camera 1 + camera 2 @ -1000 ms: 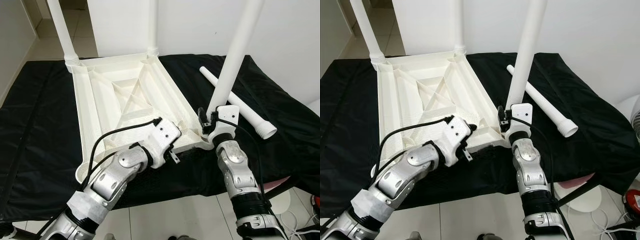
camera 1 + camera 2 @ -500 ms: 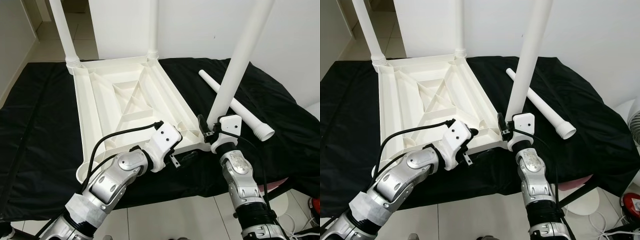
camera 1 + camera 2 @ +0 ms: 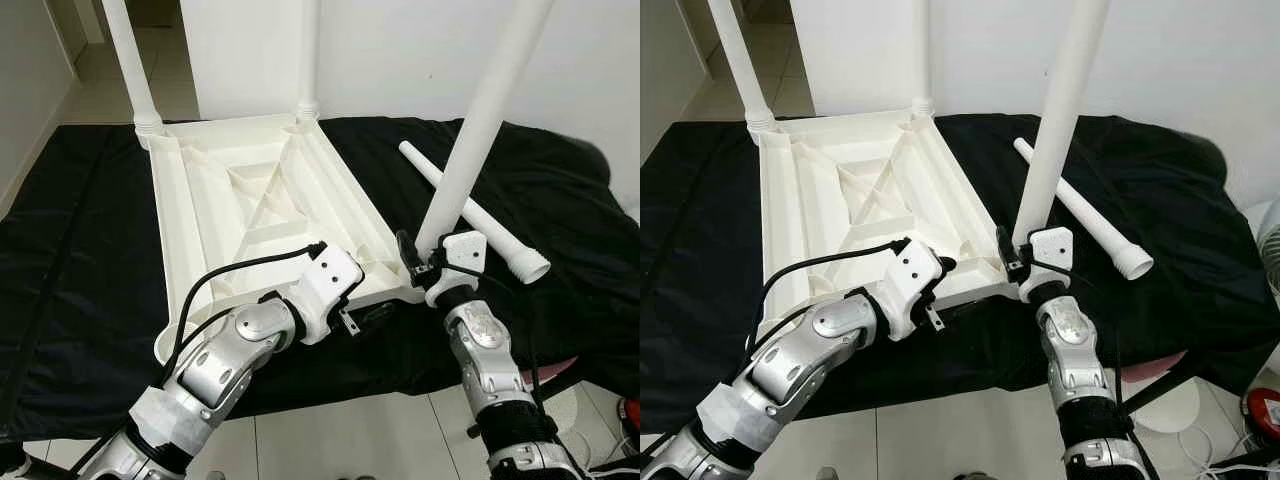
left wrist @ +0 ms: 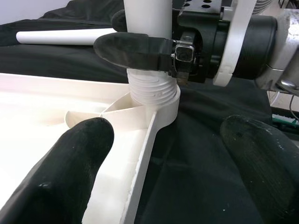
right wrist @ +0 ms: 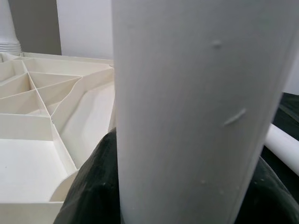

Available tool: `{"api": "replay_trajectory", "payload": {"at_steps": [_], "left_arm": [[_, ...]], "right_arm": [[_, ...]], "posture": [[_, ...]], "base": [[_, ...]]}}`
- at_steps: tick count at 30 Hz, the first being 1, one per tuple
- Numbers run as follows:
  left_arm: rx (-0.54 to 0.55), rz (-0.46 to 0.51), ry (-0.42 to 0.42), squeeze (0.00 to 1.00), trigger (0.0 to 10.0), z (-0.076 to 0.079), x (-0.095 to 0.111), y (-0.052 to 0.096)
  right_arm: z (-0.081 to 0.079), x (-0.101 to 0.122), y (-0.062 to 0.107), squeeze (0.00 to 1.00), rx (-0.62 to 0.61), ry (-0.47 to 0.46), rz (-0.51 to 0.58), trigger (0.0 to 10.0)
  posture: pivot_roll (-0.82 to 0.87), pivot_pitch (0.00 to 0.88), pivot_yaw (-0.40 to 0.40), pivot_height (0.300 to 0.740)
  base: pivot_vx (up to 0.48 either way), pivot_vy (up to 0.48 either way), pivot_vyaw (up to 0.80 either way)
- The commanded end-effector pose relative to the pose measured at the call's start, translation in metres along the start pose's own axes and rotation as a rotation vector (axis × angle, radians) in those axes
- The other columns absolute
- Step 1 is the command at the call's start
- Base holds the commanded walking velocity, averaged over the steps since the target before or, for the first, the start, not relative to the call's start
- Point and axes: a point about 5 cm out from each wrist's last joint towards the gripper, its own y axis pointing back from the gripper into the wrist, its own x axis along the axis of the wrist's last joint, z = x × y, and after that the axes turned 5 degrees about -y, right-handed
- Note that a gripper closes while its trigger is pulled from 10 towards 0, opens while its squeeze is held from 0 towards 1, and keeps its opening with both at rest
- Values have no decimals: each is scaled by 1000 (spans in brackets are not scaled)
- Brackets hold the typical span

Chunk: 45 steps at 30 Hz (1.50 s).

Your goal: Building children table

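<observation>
Right pincer [image 3: 418, 253] clamped on the leg [image 3: 478, 125] seated in the near right corner socket of the inverted tabletop [image 3: 250, 215]. Left pincer [image 3: 365, 315], fingers apart, beside that corner. Spare leg [image 3: 470, 212] lies toward the bench's [image 3: 70, 250] right edge

head eyes: high, looking forward and down over the worktop's [image 3: 90, 260] near edge
left wrist: very close, looking along the left pincer [image 4: 163, 168] at the table top's [image 3: 250, 200] near right corner
right wrist: pressed against the gripped leg [image 5: 196, 107]
shared: corner socket [image 4: 154, 95], upright leg, loose leg [image 3: 470, 212]
</observation>
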Motion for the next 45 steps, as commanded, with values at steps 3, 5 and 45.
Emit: {"api": "replay_trajectory", "payload": {"at_steps": [3, 5, 45], "left_arm": [[-83, 1, -19, 0, 10000, 6, 3, 1], [-81, -1, -20, 0, 10000, 6, 3, 2], [-90, -15, -35, 0, 10000, 3, 5, 5]], "right_arm": [[10, -31, 15, 0, -35, -42, -150, 10000], [14, -33, 15, 0, -46, -61, -157, 10000], [22, -48, 49, 0, -69, -149, -164, 10000]], "posture": [[58, 63, -36, 740], [62, 68, -35, 740], [57, 95, -7, 740]], "base": [[0, 0, 0], [0, 0, 0], [0, 0, 0]]}}
